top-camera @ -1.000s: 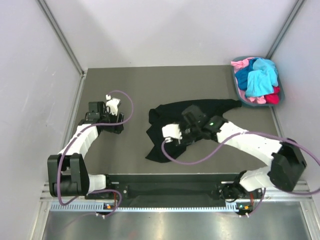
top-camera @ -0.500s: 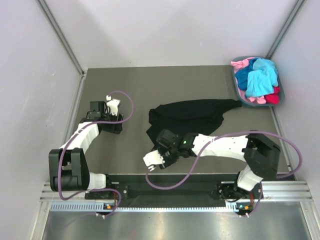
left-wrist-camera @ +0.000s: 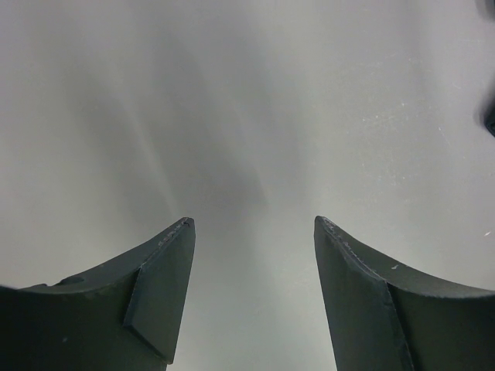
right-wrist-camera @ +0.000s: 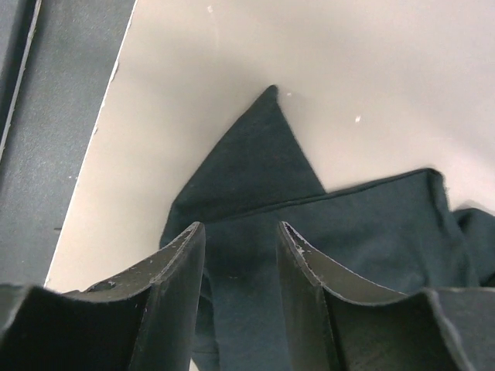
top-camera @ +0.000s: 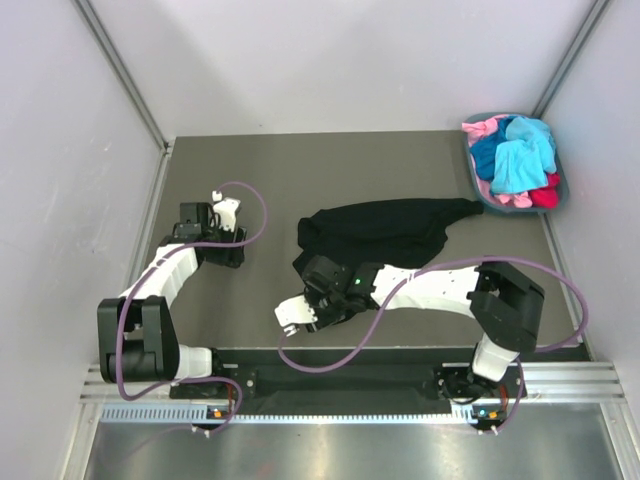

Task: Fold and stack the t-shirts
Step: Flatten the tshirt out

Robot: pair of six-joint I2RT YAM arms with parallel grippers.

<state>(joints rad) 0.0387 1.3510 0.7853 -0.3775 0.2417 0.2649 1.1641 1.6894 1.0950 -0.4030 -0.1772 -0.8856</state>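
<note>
The right gripper point(top-camera: 298, 316) has moved away from the middle of the black t-shirt point(top-camera: 390, 225). Now it sits low over the shirt's near corner, close to the front edge of the table point(top-camera: 250, 180).

On the table point(top-camera: 260, 170), the shirt point(top-camera: 385, 230) lies centrally, the basket point(top-camera: 472, 165) far right.

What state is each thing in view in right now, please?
Shirt: unfolded, rumpled flat on the table.
Basket: full.
Clothes: piled loose in the basket, unfolded.
Left gripper: open, empty, over bare table.
Right gripper: open, low over the shirt's near corner.
</note>
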